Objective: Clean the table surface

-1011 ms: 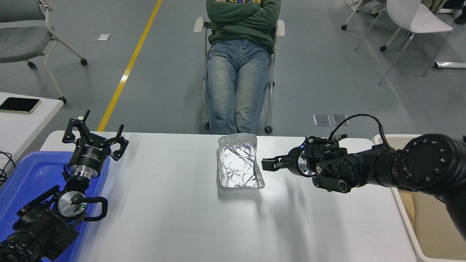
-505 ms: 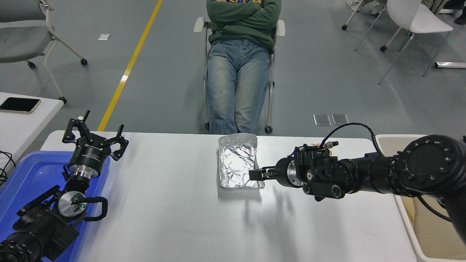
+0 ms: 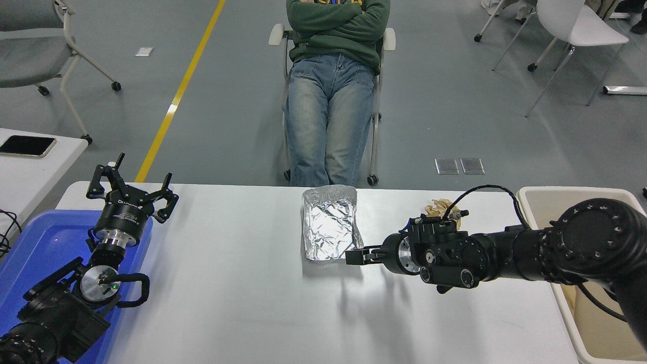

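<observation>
Right black gripper (image 3: 355, 256) sits at the near right corner of the crinkled silver foil tray (image 3: 331, 230); jaw gap and grip can't be told from here. Tray rests mid-way on the white table surface (image 3: 242, 303), just left of the fingertips. Left black gripper (image 3: 132, 192) is parked far left, fingers spread, empty. Risk: thin foil crumples or slides if pinched at the corner only.

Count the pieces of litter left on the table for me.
2: a crumpled foil tray at the table's far middle, with the right pincer at its near right corner, and a brown paper wad behind the right arm, partly hidden.
</observation>
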You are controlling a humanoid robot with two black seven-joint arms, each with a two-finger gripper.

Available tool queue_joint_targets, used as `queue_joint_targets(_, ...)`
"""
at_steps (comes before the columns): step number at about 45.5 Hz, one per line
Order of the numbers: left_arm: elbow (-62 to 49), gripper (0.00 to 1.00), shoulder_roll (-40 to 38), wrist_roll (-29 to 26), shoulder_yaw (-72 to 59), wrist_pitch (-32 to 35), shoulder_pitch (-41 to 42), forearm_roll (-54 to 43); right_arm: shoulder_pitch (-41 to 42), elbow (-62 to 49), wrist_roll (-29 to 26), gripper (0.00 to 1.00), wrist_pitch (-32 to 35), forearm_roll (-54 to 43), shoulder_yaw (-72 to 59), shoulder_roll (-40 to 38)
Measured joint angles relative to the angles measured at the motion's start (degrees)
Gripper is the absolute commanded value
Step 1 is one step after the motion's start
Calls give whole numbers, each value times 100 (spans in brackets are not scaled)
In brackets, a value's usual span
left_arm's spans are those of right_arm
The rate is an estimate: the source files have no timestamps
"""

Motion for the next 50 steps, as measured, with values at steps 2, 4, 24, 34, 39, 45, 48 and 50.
queue_joint_targets(2,0,100,0,0,0,0,0,0,-9,-4,-1,100,1,7,59,0)
queue_joint_targets(4,0,100,0,0,0,0,0,0,-15,-6,-2,99,3,14,103,0)
queue_joint_targets(24,0,100,0,0,0,1,0,1,-44,-33,3,90,2,33,541,0)
queue_joint_targets(34,3,100,0,0,0,1,0,1,-56,-155,3,84,0,33,627,0)
queue_joint_targets(39,5,100,0,0,0,1,0,1,-75,-202,4,85,0,33,648,0)
queue_joint_targets(45,6,100,0,0,0,1,0,1,-140,-229,4,85,1,-1,656,0)
queue_joint_targets(48,6,100,0,0,0,1,0,1,-166,-236,4,85,6,-12,658,0)
queue_joint_targets(50,6,100,0,0,0,1,0,1,-179,-237,4,85,8,-21,660,0)
